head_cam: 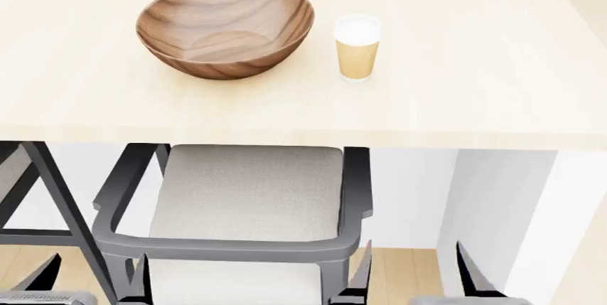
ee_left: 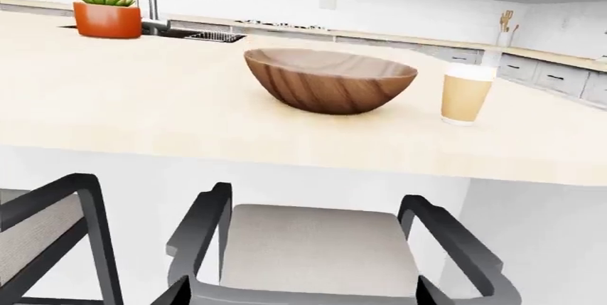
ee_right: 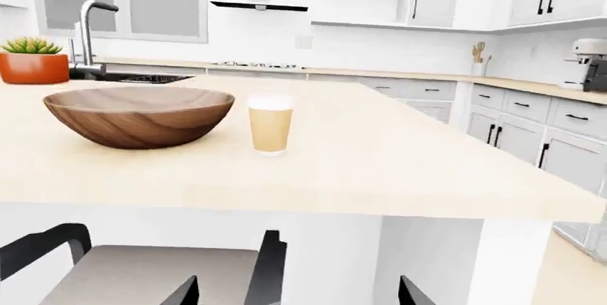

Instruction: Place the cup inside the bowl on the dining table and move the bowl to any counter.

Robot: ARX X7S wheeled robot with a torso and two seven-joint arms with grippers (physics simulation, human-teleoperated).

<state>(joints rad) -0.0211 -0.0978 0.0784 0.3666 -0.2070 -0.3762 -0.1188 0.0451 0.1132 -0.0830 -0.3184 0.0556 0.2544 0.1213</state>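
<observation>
The brown wooden bowl (head_cam: pixel 224 28) stands upright on the pale dining table (head_cam: pixel 474 70), and nothing shows inside it. The tan cup (head_cam: pixel 357 47) with a white lid stands upright just to its right, a small gap apart. Both also show in the wrist views: bowl (ee_left: pixel 330 79) and cup (ee_left: pixel 465 93), bowl (ee_right: pixel 138 115) and cup (ee_right: pixel 269 124). My left gripper (head_cam: pixel 95 276) and right gripper (head_cam: pixel 416 273) hang low in front of the table edge, below the tabletop and well short of both objects. Each gripper, left (ee_left: pixel 301 294) and right (ee_right: pixel 296 292), is open and holds nothing.
A black-framed chair (head_cam: pixel 249 191) with a grey seat stands tucked under the table edge between my grippers and the bowl. An orange plant pot (ee_left: pixel 106 18) and a sink with a faucet (ee_right: pixel 90 31) lie beyond the bowl. A counter (ee_right: pixel 531 86) with white cabinets runs along the back and right walls.
</observation>
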